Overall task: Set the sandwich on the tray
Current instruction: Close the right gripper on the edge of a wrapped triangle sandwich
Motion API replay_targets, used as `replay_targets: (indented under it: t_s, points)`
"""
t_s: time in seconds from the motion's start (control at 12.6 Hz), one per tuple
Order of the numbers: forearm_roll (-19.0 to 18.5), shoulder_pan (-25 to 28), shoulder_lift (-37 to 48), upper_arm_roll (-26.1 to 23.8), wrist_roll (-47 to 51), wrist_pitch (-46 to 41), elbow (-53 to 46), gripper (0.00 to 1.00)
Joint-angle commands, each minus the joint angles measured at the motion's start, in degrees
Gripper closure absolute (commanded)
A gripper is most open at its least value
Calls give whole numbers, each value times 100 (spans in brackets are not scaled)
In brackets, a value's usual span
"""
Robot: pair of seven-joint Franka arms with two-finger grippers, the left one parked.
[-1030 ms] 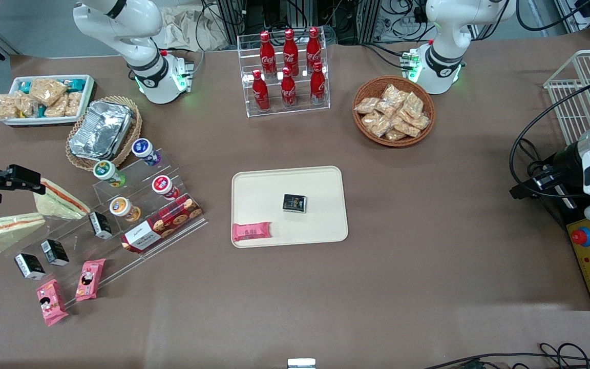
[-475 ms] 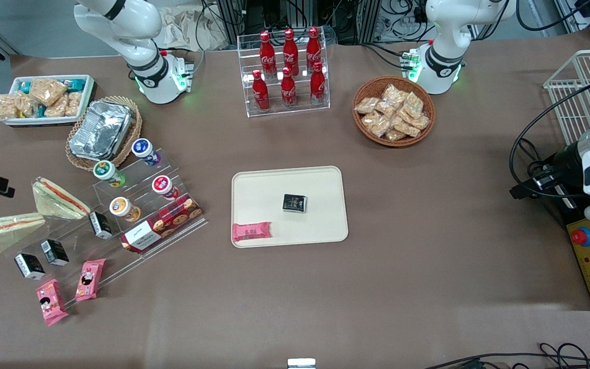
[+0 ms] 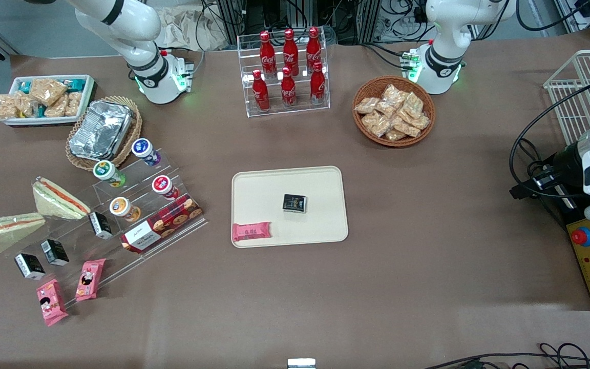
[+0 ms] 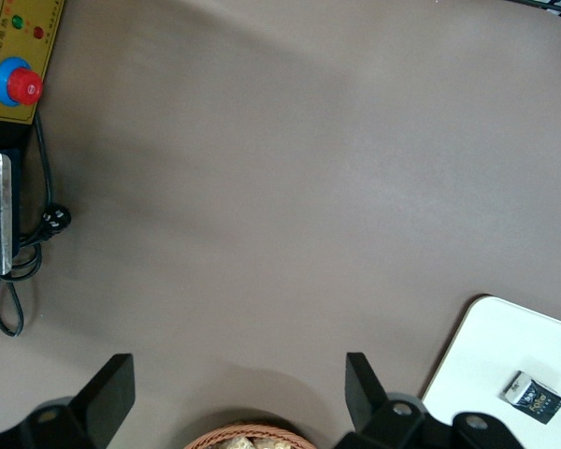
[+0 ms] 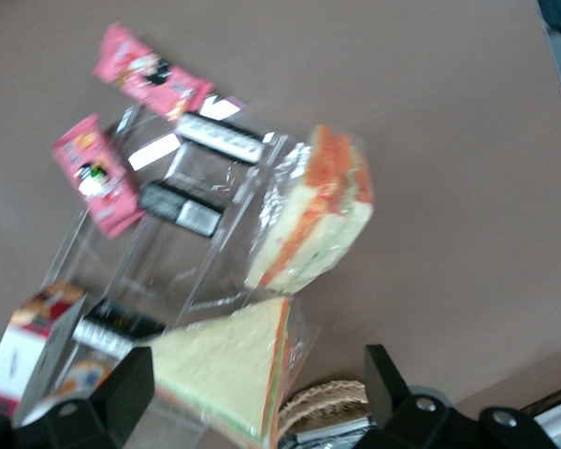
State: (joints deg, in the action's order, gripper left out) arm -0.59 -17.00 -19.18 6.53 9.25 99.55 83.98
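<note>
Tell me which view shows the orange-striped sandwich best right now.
The right wrist view: the sandwich fills much of it, wrap and orange stripe plain, with the gripper hanging above it, jaws open. The front view shows the sandwich small, lying on the table at the working arm's end. The left wrist view does not show it.

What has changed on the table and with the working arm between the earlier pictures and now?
The end effector has drawn away from the red-and-green sandwich toward the working arm's end of the table and nearer the front camera; only a dark tip shows at the front view's edge, beside the sandwich. It is open and holds nothing. Both sandwiches, the tray and the items on it stayed put.
</note>
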Motion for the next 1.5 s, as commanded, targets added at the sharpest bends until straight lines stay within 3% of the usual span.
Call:
replay_targets:
  t_s: [0.0, 0.63, 1.11, 1.19, 1.43]
  points:
    - [-82, -57, -252, -21, 1049, 213, -75, 0]
    - [-73, -268, -771, 146, 1009, 908, -66, 0]
    - [6, -277, -1000, 138, 1079, 1233, -22, 6]
    - [15, -277, -1026, 138, 1079, 1233, -22, 14]
    - [182, -295, -1009, 138, 991, 1224, -31, 62]
